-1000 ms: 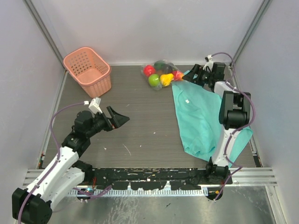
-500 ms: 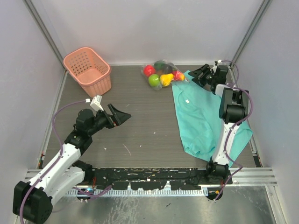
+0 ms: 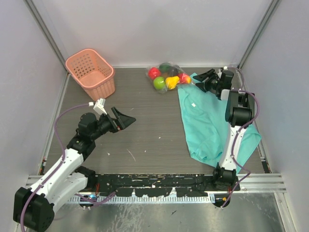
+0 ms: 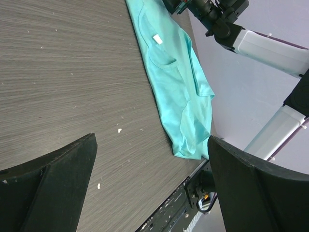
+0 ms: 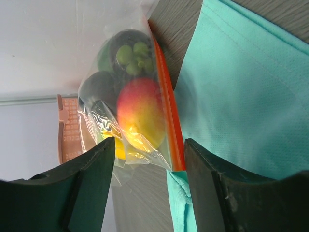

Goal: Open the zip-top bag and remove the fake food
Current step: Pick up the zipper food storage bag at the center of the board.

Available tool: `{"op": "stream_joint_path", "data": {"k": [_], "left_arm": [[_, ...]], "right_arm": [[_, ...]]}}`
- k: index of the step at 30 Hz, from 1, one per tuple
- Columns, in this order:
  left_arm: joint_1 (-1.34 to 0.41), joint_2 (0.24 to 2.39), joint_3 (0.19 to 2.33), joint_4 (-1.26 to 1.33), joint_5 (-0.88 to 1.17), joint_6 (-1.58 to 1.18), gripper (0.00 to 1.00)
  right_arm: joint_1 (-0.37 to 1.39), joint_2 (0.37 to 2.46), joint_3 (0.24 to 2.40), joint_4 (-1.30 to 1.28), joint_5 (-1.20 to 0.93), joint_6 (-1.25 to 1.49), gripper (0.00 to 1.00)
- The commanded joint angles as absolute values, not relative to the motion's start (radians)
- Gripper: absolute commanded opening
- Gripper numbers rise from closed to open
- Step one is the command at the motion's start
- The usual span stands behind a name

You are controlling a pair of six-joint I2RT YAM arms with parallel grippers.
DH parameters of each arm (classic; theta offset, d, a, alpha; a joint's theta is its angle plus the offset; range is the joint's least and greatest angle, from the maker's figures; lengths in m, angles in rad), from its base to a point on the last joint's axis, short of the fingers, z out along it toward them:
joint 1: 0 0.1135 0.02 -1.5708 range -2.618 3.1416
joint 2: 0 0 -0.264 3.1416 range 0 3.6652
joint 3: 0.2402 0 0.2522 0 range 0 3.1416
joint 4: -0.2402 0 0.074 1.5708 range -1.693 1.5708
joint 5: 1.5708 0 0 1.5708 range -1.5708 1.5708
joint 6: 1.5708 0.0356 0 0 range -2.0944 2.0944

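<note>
Right gripper (image 3: 199, 81), upper right of top view: jaws partly apart, straddling the bag's (image 3: 166, 77) orange zip strip (image 5: 169, 125), nothing pinched. Bag looks sealed, fake food (image 5: 140, 113) inside, top centre beside teal cloth (image 3: 207, 121). Left gripper (image 3: 124, 121) is wide open and empty at left-centre, probably on standby.

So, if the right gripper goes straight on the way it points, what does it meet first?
Most likely the zip-top bag: its red-orange zip strip lies straight ahead, in line with the gap of the open right gripper. How far ahead is unclear.
</note>
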State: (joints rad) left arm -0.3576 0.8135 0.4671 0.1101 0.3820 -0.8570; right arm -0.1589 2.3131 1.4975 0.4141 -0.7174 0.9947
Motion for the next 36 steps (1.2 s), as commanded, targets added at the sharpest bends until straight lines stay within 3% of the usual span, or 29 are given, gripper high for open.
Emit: {"op": "stream_joint_path", "data": {"k": [1, 13, 28, 36], "left_arm": [[-0.352, 0.791, 0.471, 0.167, 0.409, -0.869, 0.98], [-0.352, 0.774, 0.458, 0.16, 0.402, -0.884, 0.98], [-0.352, 0.786, 0.465, 0.159, 0.41, -0.877, 0.98], [-0.351, 0.777, 0.513, 0.101, 0.407, -0.815, 0.98]], "right_arm": [[-0.15, 2.325, 1.498, 0.494, -0.745, 1.054, 0.63], [-0.138, 2.346, 1.515, 0.499, -0.753, 1.086, 0.52], [-0.138, 2.293, 1.56, 0.468, -0.769, 0.966, 0.02], [-0.105, 2.119, 1.724, 0.251, -0.796, 0.65, 0.01]]}}
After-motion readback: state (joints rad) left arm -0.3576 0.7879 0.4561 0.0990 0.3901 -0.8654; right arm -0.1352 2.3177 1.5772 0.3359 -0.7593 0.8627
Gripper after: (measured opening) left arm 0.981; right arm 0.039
